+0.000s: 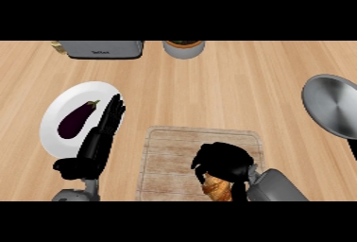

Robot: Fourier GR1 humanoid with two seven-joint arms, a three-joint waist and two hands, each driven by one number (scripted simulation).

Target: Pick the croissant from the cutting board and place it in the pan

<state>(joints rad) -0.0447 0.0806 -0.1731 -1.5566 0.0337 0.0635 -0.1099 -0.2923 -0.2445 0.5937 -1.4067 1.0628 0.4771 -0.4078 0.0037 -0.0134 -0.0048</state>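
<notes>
A golden-brown croissant lies at the near edge of the pale wooden cutting board. My right hand sits over the board with its fingers curled round the croissant's far end, hiding part of it. The grey pan rests at the counter's right edge, far from the hand. At the left, my left hand stays open with straight fingers pointing up, beside the white plate.
A white plate with a dark purple eggplant lies at the left. A grey toaster and a grey pot stand along the back edge. Bare wooden counter lies between the board and the pan.
</notes>
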